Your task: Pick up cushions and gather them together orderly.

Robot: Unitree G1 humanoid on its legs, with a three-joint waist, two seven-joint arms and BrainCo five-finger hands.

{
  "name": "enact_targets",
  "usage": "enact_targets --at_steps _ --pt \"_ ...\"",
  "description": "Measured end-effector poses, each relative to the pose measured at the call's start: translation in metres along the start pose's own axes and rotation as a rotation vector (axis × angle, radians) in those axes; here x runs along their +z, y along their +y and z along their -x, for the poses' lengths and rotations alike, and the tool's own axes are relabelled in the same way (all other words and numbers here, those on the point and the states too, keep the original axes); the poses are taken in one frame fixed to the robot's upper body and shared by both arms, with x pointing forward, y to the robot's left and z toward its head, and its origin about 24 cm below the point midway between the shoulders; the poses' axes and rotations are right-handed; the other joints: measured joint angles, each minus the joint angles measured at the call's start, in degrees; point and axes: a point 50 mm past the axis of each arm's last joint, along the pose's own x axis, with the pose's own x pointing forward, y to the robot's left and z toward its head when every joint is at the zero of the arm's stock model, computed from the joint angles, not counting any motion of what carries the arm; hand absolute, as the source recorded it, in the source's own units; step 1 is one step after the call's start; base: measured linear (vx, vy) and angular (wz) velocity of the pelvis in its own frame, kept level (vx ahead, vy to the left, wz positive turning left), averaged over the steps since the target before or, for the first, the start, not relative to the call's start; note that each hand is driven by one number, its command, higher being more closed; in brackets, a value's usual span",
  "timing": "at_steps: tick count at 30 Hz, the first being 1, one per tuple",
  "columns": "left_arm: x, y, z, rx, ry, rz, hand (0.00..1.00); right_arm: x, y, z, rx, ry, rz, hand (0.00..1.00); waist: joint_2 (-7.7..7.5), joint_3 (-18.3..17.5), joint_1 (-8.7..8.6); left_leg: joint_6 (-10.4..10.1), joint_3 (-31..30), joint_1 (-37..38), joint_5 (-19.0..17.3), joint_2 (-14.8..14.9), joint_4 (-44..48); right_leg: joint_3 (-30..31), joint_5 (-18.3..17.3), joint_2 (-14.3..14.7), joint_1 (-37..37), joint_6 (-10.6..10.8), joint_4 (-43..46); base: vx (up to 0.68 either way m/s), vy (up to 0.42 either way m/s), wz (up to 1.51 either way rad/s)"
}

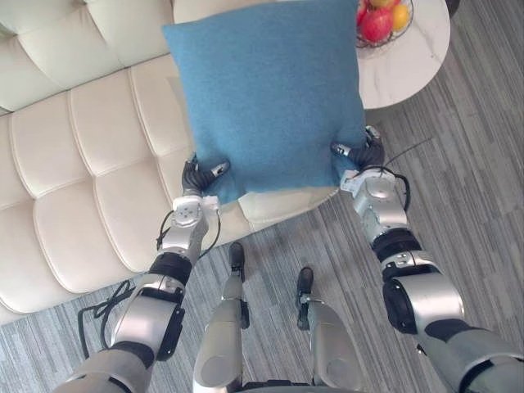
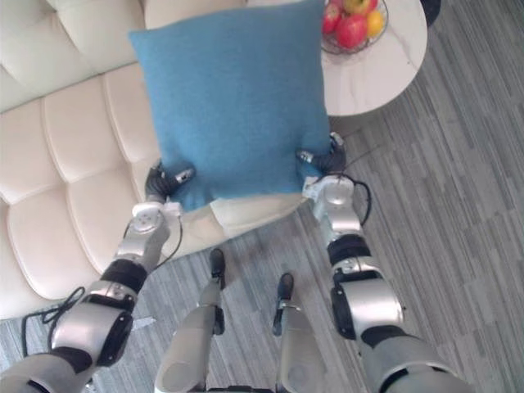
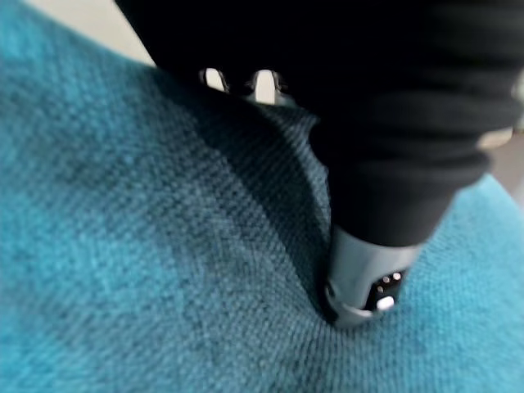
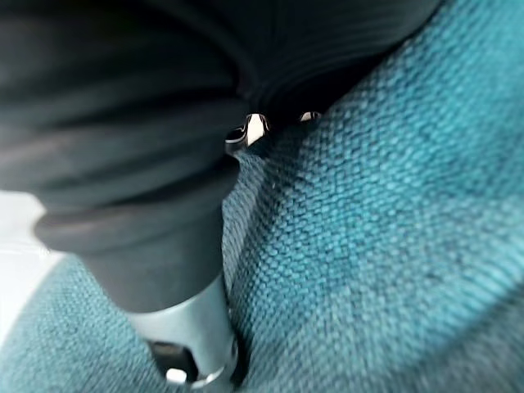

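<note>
A square blue cushion (image 1: 270,98) is held up in front of me, over the cream sofa (image 1: 82,164). My left hand (image 1: 199,174) pinches its lower left corner, and my right hand (image 1: 360,154) pinches its lower right corner. In the left wrist view the thumb (image 3: 360,278) presses a dent into the blue cloth (image 3: 147,246). The right wrist view shows the same, with the thumb (image 4: 192,336) dug into the fabric (image 4: 385,237). The fingers of both hands are partly hidden behind the cushion.
The tufted sofa fills the left and back. A cream pad (image 1: 282,205) peeks out below the blue cushion at the sofa's front edge. A round white table (image 1: 409,65) with a wire bowl of fruit (image 1: 381,20) stands at the back right. Grey striped floor (image 1: 475,188) lies to the right.
</note>
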Motion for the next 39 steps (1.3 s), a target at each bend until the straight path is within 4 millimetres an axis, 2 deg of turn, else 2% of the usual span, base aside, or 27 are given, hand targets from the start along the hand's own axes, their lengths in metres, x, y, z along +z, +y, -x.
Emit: enact_targets --at_steps 5,8,13,14,15,17,22,26,29,34,39 --pt "0.016 -0.003 -0.005 -0.003 -0.048 0.065 1.0 0.011 0.004 0.001 0.019 -0.056 -0.02 1.0 0.0 0.0 0.08 0.2 -0.1 -1.2 0.1 0.4 0.0 0.0 -0.9 0.1 -2.5 -0.6 3.0 -0.03 -0.037 0.02" --pt "0.022 -0.008 -0.004 -0.013 -0.075 0.086 1.0 0.007 0.003 0.007 0.028 -0.075 -0.027 1.0 0.0 0.0 0.12 0.2 -0.1 -1.0 0.1 0.3 0.0 -0.1 -1.2 0.0 -2.5 -0.5 3.6 0.02 -0.026 0.01" --pt "0.019 -0.015 0.013 -0.057 -0.114 0.12 1.0 -0.025 -0.003 0.029 0.033 -0.029 -0.043 1.0 -0.01 0.0 0.37 0.2 0.0 1.9 0.1 0.0 0.0 0.1 -1.2 -0.4 0.2 -0.6 3.6 0.07 -0.037 -0.01" --pt "0.012 -0.017 0.023 -0.062 -0.115 0.148 1.0 -0.037 -0.006 0.041 0.033 -0.01 -0.057 1.0 -0.03 0.0 0.28 0.0 -0.1 3.3 0.0 -0.1 0.0 0.0 -1.2 -0.5 1.9 -0.5 2.9 0.06 -0.028 0.0" --pt "0.011 -0.018 0.025 -0.064 -0.116 0.154 1.0 -0.04 -0.006 0.044 0.033 -0.007 -0.062 1.0 -0.03 -0.1 0.27 -0.1 -0.1 3.5 -0.2 -0.1 0.0 0.0 -1.2 -0.5 2.4 -0.5 2.6 0.06 -0.033 -0.01" --pt "0.0 -0.019 0.042 -0.076 -0.106 0.183 1.0 -0.058 -0.011 0.063 0.025 0.03 -0.109 1.0 0.01 -0.3 0.14 -0.8 -0.2 5.3 -1.0 0.0 0.0 0.0 -1.2 -0.2 4.9 -0.5 0.7 0.04 -0.026 -0.03" --pt "-0.027 -0.012 0.082 -0.078 -0.057 0.21 1.0 -0.086 -0.022 0.105 0.024 0.093 -0.17 1.0 0.02 -0.7 -0.72 -0.2 -0.1 9.2 -2.3 0.2 0.0 -0.2 -1.2 0.6 10.3 -0.4 -2.3 0.04 -0.02 0.01" --pt "-0.058 0.002 0.123 -0.065 0.05 0.219 1.0 -0.108 -0.033 0.148 0.04 0.159 -0.186 1.0 0.02 -6.3 -1.26 -0.2 0.1 12.0 -3.6 0.3 0.0 0.3 -1.0 1.1 14.4 -0.3 -5.4 0.09 -0.029 -0.03" --pt "-0.064 0.009 0.148 -0.052 0.076 0.248 1.0 -0.112 -0.036 0.172 0.065 0.174 -0.156 1.0 -0.01 -10.0 -1.37 -0.1 0.3 13.6 -3.8 0.1 0.0 0.4 -1.0 1.1 16.4 -0.3 -6.7 0.08 -0.031 -0.05" --pt "-0.063 0.013 0.179 -0.036 0.08 0.285 1.0 -0.099 -0.039 0.193 0.09 0.109 -0.066 1.0 0.45 -13.0 -1.32 -0.2 0.3 17.3 -4.4 0.4 0.0 0.2 -0.8 1.6 20.7 -0.6 -8.7 0.01 -0.017 -0.01" --pt "-0.068 0.02 0.199 -0.003 0.111 0.298 1.0 -0.099 -0.036 0.208 0.123 0.112 -0.042 1.0 0.74 -18.6 -1.23 -0.3 0.0 18.9 -6.0 0.6 0.0 -0.1 -0.8 1.9 23.0 -0.5 -10.5 -0.01 0.001 -0.01"
